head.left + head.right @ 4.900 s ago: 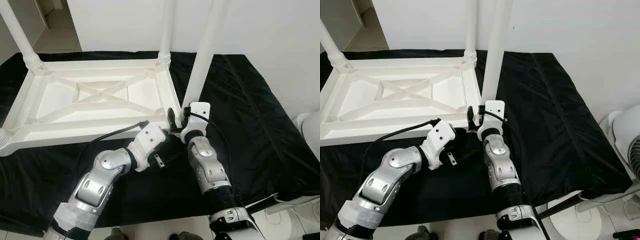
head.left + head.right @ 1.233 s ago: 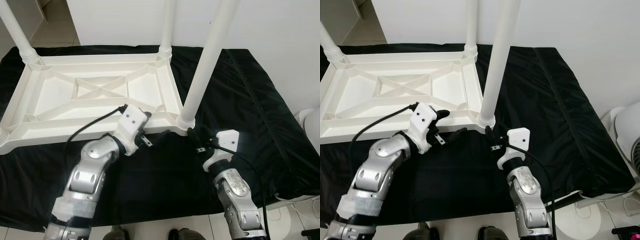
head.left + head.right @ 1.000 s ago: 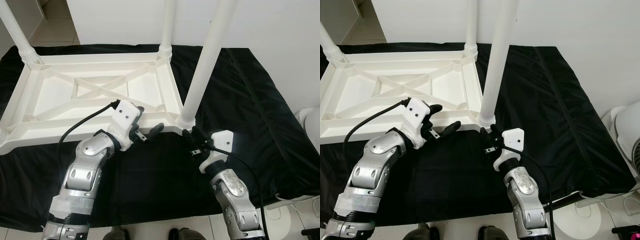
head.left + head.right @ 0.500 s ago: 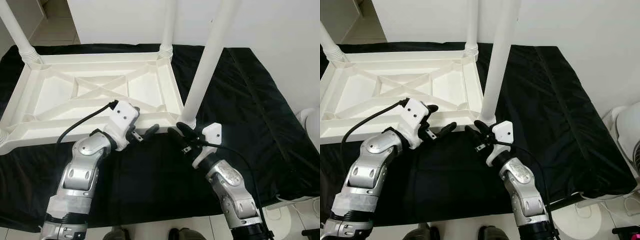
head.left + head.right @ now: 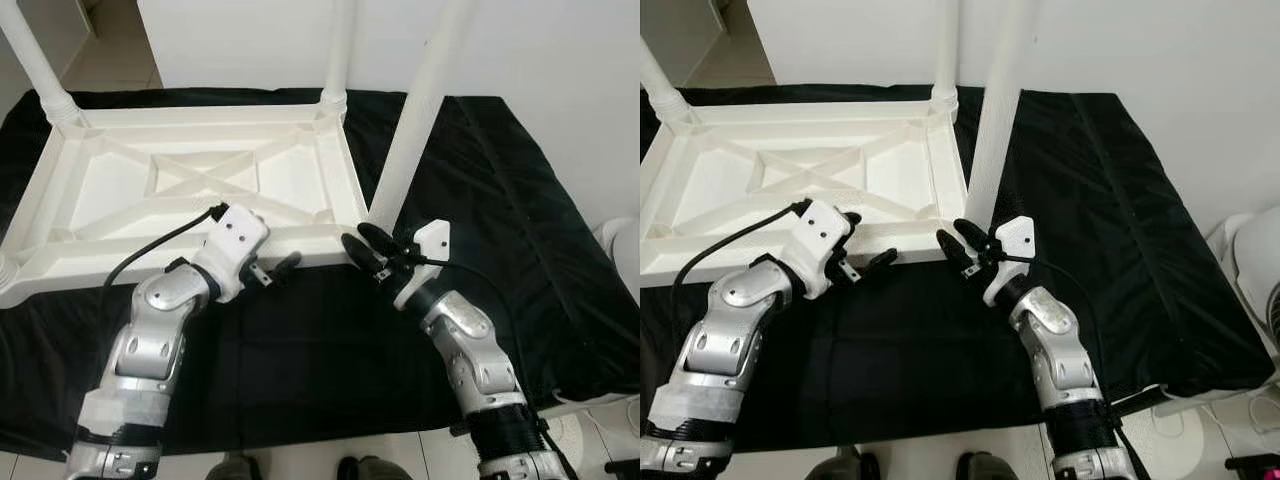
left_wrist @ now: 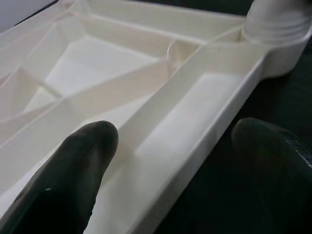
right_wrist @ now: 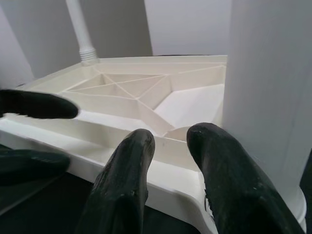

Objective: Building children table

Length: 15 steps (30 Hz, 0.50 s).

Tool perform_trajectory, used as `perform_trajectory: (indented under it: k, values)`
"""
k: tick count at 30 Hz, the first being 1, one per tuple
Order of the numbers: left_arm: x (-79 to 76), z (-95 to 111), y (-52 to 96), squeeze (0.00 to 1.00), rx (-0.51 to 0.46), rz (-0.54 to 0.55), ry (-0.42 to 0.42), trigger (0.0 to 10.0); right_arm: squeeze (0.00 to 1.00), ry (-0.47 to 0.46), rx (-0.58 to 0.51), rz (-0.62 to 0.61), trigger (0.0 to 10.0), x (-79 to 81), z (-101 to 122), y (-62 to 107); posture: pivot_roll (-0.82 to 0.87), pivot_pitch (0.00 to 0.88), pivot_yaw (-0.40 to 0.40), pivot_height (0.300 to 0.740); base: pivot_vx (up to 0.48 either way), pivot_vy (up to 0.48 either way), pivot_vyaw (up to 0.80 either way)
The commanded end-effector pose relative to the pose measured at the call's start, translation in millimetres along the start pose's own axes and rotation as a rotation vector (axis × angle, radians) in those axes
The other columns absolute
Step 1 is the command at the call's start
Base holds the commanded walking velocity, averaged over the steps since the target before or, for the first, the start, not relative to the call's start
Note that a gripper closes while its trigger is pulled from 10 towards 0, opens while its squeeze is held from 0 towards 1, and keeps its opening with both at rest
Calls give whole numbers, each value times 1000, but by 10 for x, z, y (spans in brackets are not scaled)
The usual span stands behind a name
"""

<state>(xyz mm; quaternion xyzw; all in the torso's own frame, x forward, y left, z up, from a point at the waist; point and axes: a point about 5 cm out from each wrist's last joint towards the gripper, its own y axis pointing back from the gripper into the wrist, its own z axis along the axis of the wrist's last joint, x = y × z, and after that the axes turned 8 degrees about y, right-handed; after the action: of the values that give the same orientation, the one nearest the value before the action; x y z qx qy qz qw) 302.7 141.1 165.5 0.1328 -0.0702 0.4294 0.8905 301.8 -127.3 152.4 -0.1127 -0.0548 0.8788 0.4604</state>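
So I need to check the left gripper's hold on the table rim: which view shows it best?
The left wrist view: the left gripper's open fingers straddle the white table rim. The eye views show it from above, its tips partly hidden at that edge.

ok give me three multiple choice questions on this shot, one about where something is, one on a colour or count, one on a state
1. Where is the right gripper?
A. at the table's near edge, beside the near right leg
B. on the far left leg
C. hanging off the black cloth

2. What colour is the upturned table?
A. blue
B. white
C. brown

3. How are the left gripper's fingers set?
A. shut on a cable
B. open, straddling the table's edge rail
C. shut on a leg

Answers:
1 A, its fingers reach the rim next to the leg.
2 B, frame and legs are all white on the black cloth.
3 B, the left wrist view shows one finger on each side of the rail.
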Motion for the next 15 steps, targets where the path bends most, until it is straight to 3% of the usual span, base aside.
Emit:
perform_trajectory:
  k: [1, 15]
  values:
    - [119, -81, 5, 0, 36, 181, 3, 10000, 0, 1, -2, -74, 10000, -130, -20, 51, -4, 79, 8, 740, 0, 0, 0]
    - [275, -246, 7, 0, 144, 251, 4, 10000, 0, 41, -31, -347, 10000, -534, 3, 188, -20, 78, 17, 740, 0, 0, 0]
